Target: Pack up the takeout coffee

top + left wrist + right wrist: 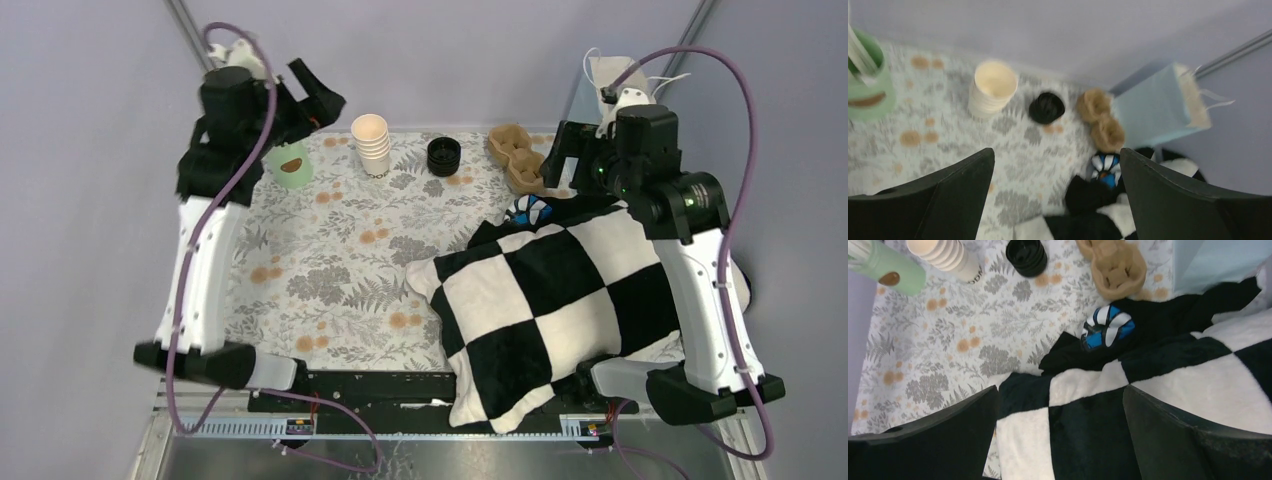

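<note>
No single coffee cup stands apart in any view. The only coffee cups are the nested stack (371, 143), upright and mouth up at the far edge of the worktop (330, 260). Its lowest cup shows dark print in the right wrist view. So the coffee cup probably has to come off that stack first.

Left of the stack is the green cup (290, 165). The lids (443, 155) sit just right of the stack, the carrier (515, 157) is further right, and the blue bag (1158, 107) is beyond that.

The left claw (1056, 152) is wide and holds nothing. It hangs above the green cup, left of the stack, and in its own view the stack lies ahead, a little left of the gap between the fingers.

The right claw (1060, 390) is also wide and empty. It hangs well right of the stack, near the carrier, over the far corner of the blanket (540, 300), with the lids and carrier between it and the stack.

The left arm is the nearer one. Since the stack's long axis is vertical, a side-on grip near the top rim looks the likelier approach.
</note>
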### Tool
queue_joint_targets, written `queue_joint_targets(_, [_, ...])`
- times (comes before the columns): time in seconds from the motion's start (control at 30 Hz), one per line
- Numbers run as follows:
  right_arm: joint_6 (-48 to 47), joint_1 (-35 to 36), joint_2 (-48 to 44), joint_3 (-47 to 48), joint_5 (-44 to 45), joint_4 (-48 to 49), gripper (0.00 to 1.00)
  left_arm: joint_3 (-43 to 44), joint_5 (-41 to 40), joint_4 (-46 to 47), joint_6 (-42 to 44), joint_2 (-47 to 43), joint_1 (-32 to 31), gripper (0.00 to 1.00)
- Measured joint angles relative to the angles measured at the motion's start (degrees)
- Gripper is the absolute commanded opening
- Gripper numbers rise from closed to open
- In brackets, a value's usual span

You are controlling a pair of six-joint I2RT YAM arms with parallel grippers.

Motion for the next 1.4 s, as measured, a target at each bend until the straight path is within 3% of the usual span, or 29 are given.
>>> queue_joint_targets(0.27, [1.4, 0.0, 2.1, -0.6, -5.0, -2.9, 1.00, 0.0, 4.5, -9.5, -1.1, 13.9, -0.5, 0.99])
queue_joint_targets(0.57, [2.1, 0.0, 4.6, -1.2, -8.2, -3.0, 1.00, 3.2, 2.5, -8.9, -1.4, 22.0, -1.3, 0.94])
queue_joint_targets(0.83, [1.2, 0.0, 5.5, -1.6, -7.9, -3.3, 1.00, 8.3, -4.4, -4.3, 0.0, 33.0, -1.3, 0.62])
queue_joint_targets(1.03, [0.0, 0.0, 6.3, -1.7, -5.2, -4.3, 1.00, 19.6, -10.1, -3.1, 1.6, 45.5, -1.3, 0.48])
queue_joint_targets(1.4, [-2.0, 0.0, 7.4, -1.4, -0.1, -5.1, 1.00, 20.9, -18.7, -2.7, 4.9, 48.3, -1.9, 0.45])
